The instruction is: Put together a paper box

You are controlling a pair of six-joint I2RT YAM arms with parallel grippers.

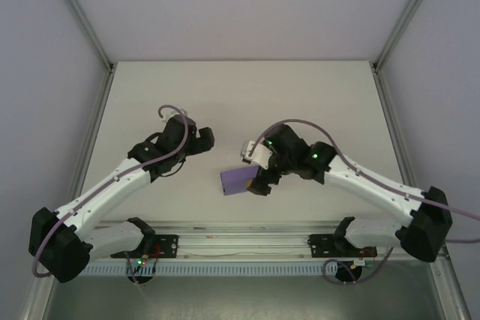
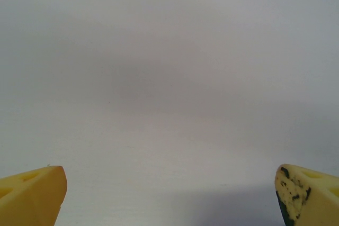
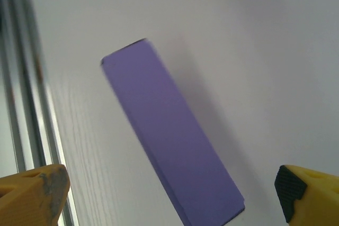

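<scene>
The counter (image 1: 240, 95) is a pale off-white surface with a faint wood grain. The paper box (image 1: 238, 180) lies on it as a closed lavender-purple rectangular block, casting a soft shadow. It sits toward the near edge, close to the aluminium rail (image 1: 240, 239).

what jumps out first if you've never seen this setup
The purple box stands out against the pale table, lying near the front edge. The right gripper is right over it, yellow fingers spread wide on either side. The left gripper hangs open above the table further left, holding nothing.
</scene>
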